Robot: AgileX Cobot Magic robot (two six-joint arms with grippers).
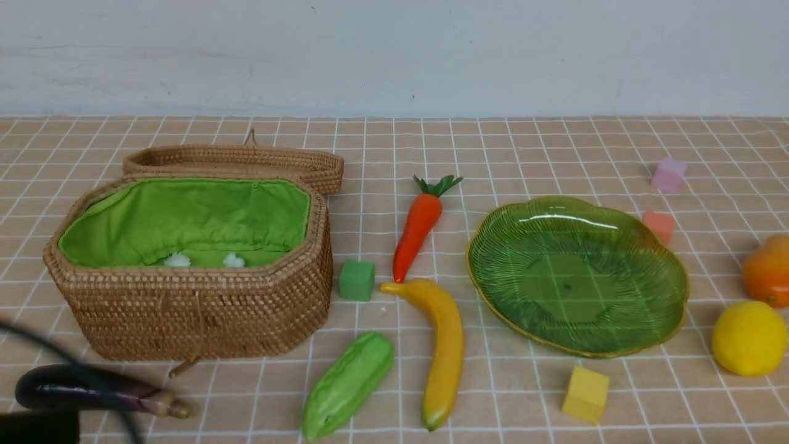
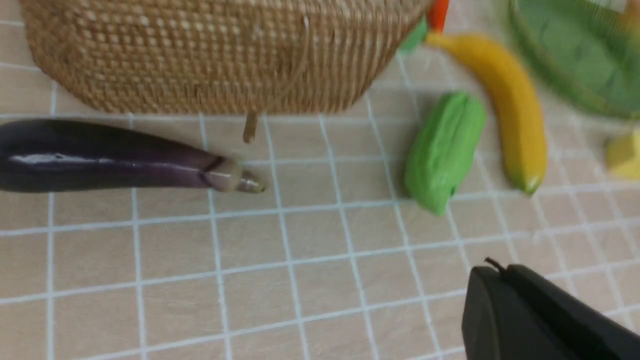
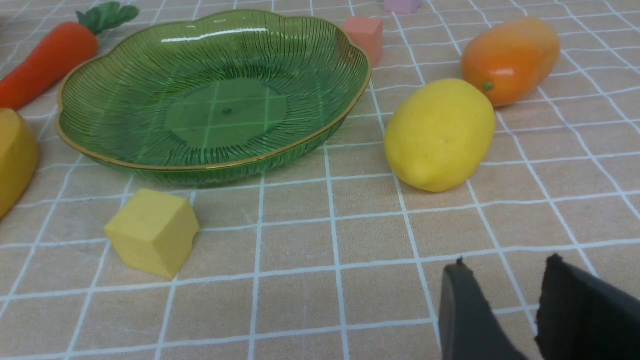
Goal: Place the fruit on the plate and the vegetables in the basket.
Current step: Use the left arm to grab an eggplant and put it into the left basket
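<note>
The open wicker basket (image 1: 185,296) with green lining stands at left and holds no vegetables. The purple eggplant (image 1: 80,388) lies in front of it, the green cucumber piece (image 1: 348,382) and banana (image 1: 447,345) lie mid-table, and the carrot (image 1: 418,225) lies behind them. The green plate (image 1: 576,271) is bare. The lemon (image 1: 749,338) and orange mango (image 1: 767,270) lie to its right. My left gripper (image 2: 492,267) is shut and empty, nearer than the eggplant (image 2: 100,157) and cucumber (image 2: 442,150). My right gripper (image 3: 506,262) is open and empty, just short of the lemon (image 3: 440,132).
Foam cubes lie about: green (image 1: 356,280) beside the basket, yellow (image 1: 585,394) in front of the plate, salmon (image 1: 658,225) and pink (image 1: 669,174) behind it. The basket lid (image 1: 234,161) lies flat behind the basket. A dark cable (image 1: 92,382) crosses the near left corner.
</note>
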